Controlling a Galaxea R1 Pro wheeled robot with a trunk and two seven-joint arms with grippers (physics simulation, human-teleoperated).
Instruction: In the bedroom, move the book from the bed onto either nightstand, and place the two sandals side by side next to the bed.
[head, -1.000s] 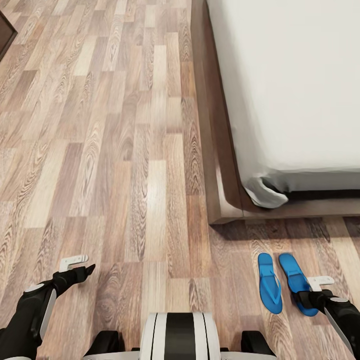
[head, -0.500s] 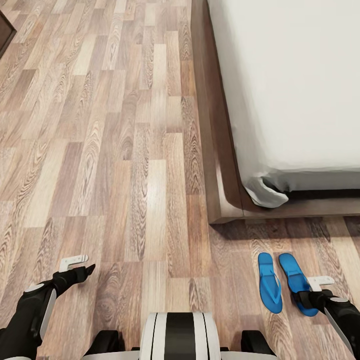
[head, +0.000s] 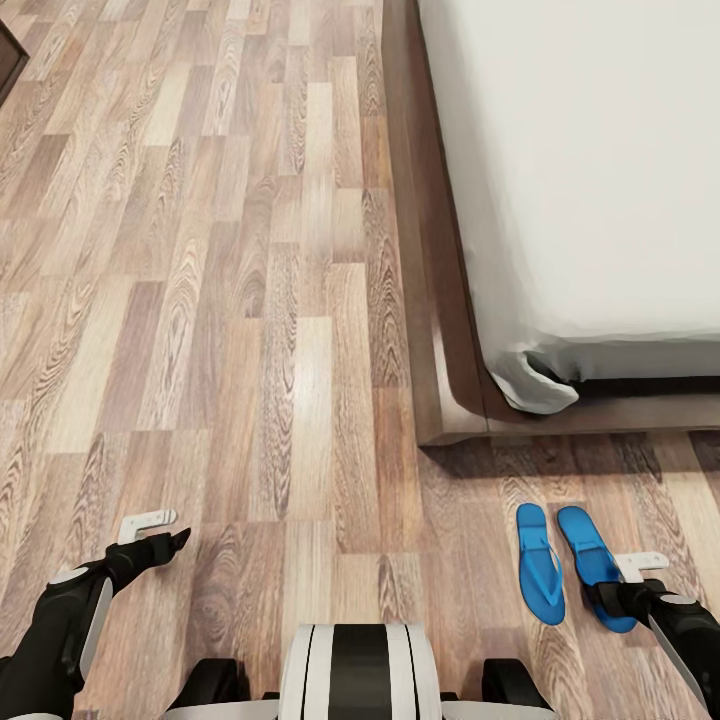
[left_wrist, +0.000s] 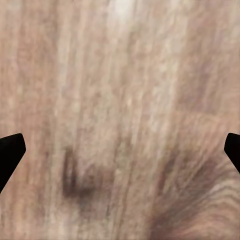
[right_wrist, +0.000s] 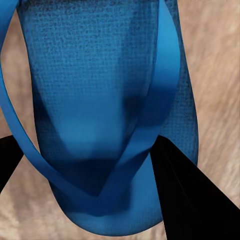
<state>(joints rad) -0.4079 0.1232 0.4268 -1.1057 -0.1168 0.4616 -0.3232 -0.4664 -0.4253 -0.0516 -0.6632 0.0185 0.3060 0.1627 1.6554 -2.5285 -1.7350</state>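
Two sandals (head: 564, 566) lie side by side just off the bed (head: 440, 330) corner; the right gripper (head: 628, 582), fingers partly closed, holds the outer one by its strap. Withdrawing seems next, then the book.

Right-hand sandal (head: 593, 560): its near end is covered by the right arm's fingers (head: 622, 597). The bed (head: 600, 180) runs off the picture's top and right edges. Left wrist view, the floor (left_wrist: 120, 100) is pure blur, dark finger tips cut off at both sides.
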